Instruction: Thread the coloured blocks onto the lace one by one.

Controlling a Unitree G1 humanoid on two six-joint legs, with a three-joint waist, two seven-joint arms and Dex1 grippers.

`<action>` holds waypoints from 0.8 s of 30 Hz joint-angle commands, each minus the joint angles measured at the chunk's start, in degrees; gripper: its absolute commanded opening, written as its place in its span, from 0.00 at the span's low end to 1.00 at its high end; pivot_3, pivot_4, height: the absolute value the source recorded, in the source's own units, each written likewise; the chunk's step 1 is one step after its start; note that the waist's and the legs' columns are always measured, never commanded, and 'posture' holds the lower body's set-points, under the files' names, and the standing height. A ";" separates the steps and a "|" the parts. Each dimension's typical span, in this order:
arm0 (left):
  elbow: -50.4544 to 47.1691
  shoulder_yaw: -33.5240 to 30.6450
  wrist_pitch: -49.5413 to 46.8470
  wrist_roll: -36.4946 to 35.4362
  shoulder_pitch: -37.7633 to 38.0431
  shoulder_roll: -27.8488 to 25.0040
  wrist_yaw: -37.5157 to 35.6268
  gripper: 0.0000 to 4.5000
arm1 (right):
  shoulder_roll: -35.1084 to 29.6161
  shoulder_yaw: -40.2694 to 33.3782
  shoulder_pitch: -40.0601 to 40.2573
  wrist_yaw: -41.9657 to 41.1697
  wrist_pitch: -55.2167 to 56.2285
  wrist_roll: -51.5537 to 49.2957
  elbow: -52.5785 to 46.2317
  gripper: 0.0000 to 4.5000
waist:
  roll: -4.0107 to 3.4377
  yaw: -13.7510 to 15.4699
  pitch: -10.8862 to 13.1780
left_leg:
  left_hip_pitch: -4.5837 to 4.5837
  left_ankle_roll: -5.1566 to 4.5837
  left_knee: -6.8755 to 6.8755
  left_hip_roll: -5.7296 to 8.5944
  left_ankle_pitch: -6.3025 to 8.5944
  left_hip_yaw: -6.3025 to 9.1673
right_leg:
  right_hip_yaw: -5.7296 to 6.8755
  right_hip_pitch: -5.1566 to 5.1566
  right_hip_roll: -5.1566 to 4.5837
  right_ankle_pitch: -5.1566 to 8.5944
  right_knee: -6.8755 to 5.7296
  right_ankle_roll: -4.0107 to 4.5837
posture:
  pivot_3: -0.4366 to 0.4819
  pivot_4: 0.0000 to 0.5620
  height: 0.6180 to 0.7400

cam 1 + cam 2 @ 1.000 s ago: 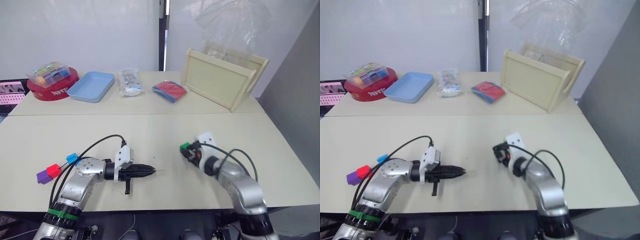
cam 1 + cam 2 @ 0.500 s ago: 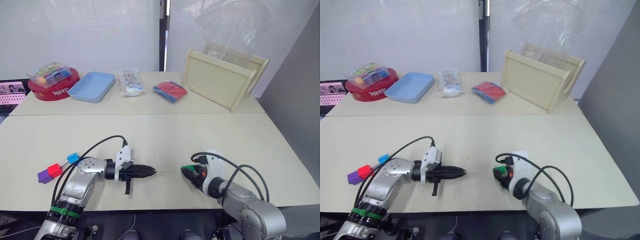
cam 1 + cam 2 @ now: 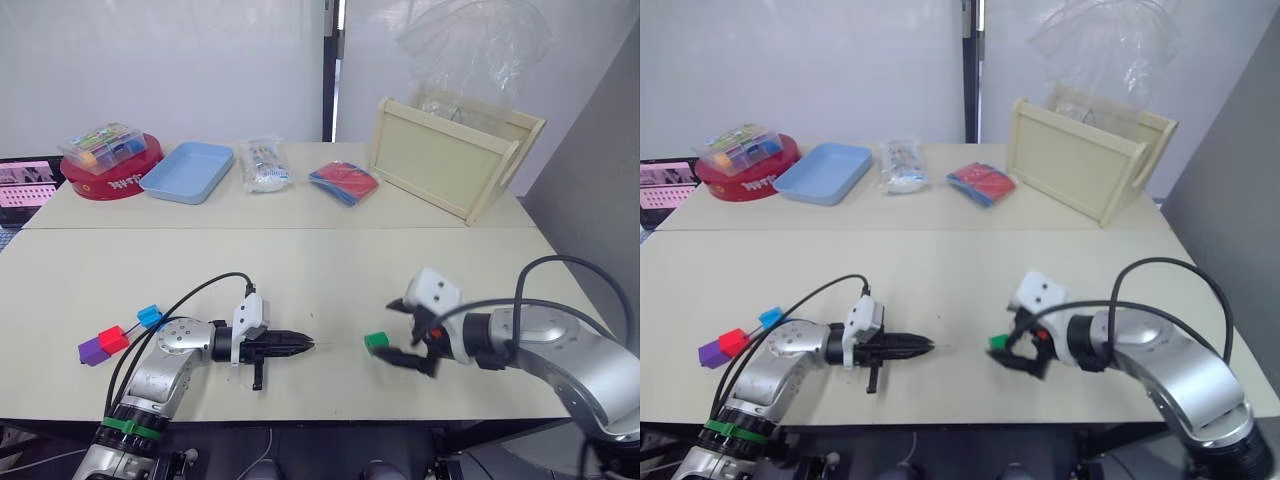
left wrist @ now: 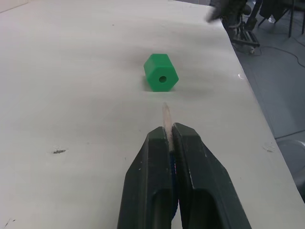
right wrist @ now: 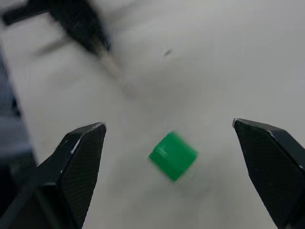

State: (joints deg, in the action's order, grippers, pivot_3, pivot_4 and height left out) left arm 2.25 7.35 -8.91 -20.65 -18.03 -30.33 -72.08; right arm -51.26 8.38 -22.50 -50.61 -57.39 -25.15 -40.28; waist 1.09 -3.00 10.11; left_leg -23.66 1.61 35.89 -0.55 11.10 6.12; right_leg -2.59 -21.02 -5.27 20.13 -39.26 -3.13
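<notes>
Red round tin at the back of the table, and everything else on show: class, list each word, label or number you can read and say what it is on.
Red round tin: white lettering on its side, too small to read.
Clear packet beside the blue tray: print too blurred to read.
Nothing else carries legible text.

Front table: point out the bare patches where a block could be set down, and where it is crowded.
Bare: the stretch of the beige front table ahead of both grippers, and its far-right part. Crowded: around the small green plastic hexagonal block between the left gripper and right gripper, and by the red cube.
</notes>
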 commanded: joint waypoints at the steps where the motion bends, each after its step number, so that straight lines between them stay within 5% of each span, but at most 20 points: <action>1: -2.18 -0.64 0.19 -0.78 -0.37 0.31 1.08 0.00 | -4.79 8.66 -3.61 -11.05 16.47 7.30 7.25 1.00 | 0.00 -0.07 0.00 | -0.01 0.00 0.02 0.02 0.00 -0.02 | -0.02 0.01 -0.03 0.00 0.02 0.00 | 0.48 0.27 1.00; 6: -3.57 -0.61 0.74 0.00 0.59 0.19 2.55 0.00 | -0.38 18.90 -13.47 -18.12 32.55 17.98 26.20 1.00 | 0.01 -0.52 0.00 | -0.03 0.01 0.06 0.01 -0.01 -0.02 | -0.02 0.00 -0.02 -0.01 0.01 0.02 | 0.48 0.27 1.00; 12: -4.68 -0.95 0.31 -0.10 1.01 -0.51 3.66 0.00 | 2.44 21.22 -15.57 -22.39 36.04 21.71 33.00 1.00 | 0.01 0.22 0.00 | -0.15 0.02 0.05 0.05 -0.01 0.00 | 0.01 -0.03 -0.08 -0.01 0.11 0.02 | 0.48 0.27 1.00; 22: -4.84 -0.10 0.39 -0.19 0.87 -0.89 3.81 0.00 | 3.88 18.12 -13.10 -20.92 28.29 21.72 29.93 0.29 | 0.01 0.55 0.00 | -0.13 0.05 0.08 0.07 -0.03 0.00 | 0.01 -0.03 -0.09 -0.02 0.06 0.02 | 0.48 0.27 1.00; 24: -4.46 0.11 0.33 -0.16 0.31 -0.76 3.62 0.00 | 3.87 16.42 -11.77 -19.53 22.30 20.31 27.20 0.29 | 0.01 0.59 0.00 | -0.13 0.05 0.08 0.07 -0.03 0.00 | 0.01 -0.02 -0.09 -0.02 0.07 0.02 | 0.48 0.27 1.00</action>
State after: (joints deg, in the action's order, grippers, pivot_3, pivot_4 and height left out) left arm -0.60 7.60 -8.85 -20.36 -17.05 -31.03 -68.25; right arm -47.04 27.17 -34.78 -71.17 -30.91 -3.80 -10.58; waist 1.10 -2.41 10.11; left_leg -23.79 1.65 35.97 -0.48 11.07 6.13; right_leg -2.59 -21.04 -5.36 20.12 -39.19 -3.11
